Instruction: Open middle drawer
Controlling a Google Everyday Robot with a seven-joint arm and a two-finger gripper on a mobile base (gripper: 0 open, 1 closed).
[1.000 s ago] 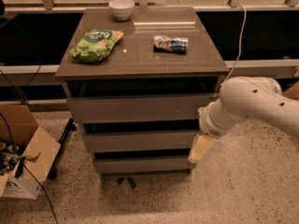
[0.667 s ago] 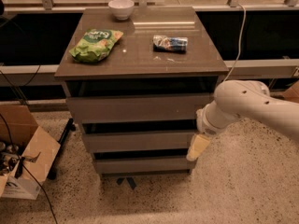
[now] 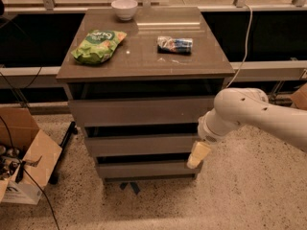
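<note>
- In the lower middle of the frame, the middle drawer (image 3: 141,145) sits second in a stack of three grey-brown drawers, its plain flat front facing the camera with a dark gap above it.
- Above it is the taller top drawer (image 3: 141,110); below it is the lowest drawer (image 3: 144,168), just over the speckled floor (image 3: 240,195).
- At the right end of the middle drawer's front, the gripper (image 3: 198,155) hangs with its pale tip pointing down toward the lowest drawer's right corner. Whether it touches either front cannot be told, but it is open.
- The white arm (image 3: 249,111) comes in from the right edge of the frame, bending down to the gripper.
- On the bench (image 3: 144,61) above the drawers, a green snack bag (image 3: 98,46) lies at the left and a small drink can on its side at the right, well apart. A white bowl (image 3: 124,8) stands near the far edge.
- At the lower left of the frame, an open cardboard box (image 3: 26,157) rests on the floor.
</note>
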